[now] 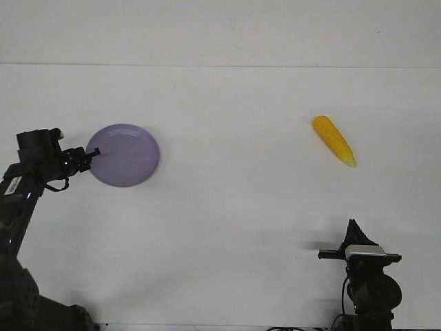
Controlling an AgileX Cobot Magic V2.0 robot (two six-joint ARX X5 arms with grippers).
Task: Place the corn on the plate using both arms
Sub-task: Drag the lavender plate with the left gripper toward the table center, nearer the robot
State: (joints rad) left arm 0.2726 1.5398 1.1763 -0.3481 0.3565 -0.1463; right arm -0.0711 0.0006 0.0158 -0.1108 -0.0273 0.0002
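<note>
The lavender plate [127,155] is held up above the white table at the left. My left gripper [94,152] reaches in from the left, and its narrow fingertips sit together on the plate's left rim, apparently pinching it. The yellow-orange corn [334,140] lies on the right side of the table, its paler tip pointing toward the front right. My right gripper [354,232] is low near the front edge, well in front of the corn. Its fingers come together in a point and hold nothing.
The white table [227,207] runs back to a pale wall, with the table's far edge [220,65] across the top. The left arm's base [21,296] fills the front left corner.
</note>
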